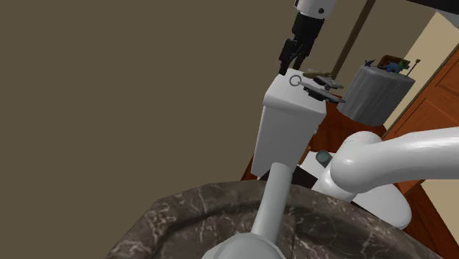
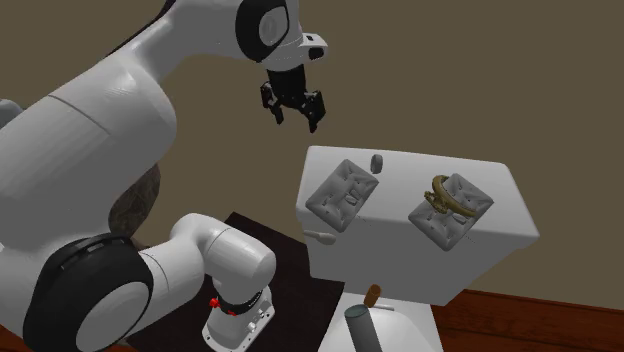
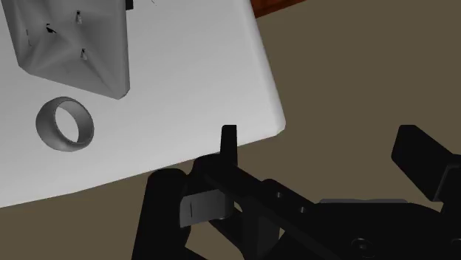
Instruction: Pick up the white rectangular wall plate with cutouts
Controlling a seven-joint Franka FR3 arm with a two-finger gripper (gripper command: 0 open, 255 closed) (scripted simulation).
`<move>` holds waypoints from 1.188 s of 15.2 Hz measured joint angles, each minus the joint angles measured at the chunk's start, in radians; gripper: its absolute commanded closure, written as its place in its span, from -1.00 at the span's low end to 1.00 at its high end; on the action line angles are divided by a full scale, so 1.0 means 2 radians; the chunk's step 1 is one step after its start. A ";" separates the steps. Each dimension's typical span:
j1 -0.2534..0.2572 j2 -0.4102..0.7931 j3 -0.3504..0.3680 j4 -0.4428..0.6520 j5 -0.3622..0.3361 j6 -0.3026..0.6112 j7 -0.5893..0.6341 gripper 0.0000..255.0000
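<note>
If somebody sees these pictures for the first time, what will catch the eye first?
The black gripper hangs open in the air, near a corner of a white toilet tank. On the tank's lid lie two grey-white wall plates with cutouts. In the second exterior view, the left plate lies beside a small grey ring, and the right plate lies under a brownish curved object.

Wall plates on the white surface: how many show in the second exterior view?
2. One wall plate lies beside the small ring, nearer the pincer; the other plate lies toward that view's right, a brass-coloured object on it. Others may be hidden.
</note>
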 measured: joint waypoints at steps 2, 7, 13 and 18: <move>-0.003 -0.003 0.008 -0.004 -0.010 -0.005 0.004 -1.00; -0.027 -0.038 0.070 -0.061 -0.113 -0.046 0.019 -1.00; -0.045 -0.089 0.147 -0.139 -0.245 -0.109 0.023 -1.00; -0.045 -0.105 0.162 -0.181 -0.276 -0.110 0.032 -1.00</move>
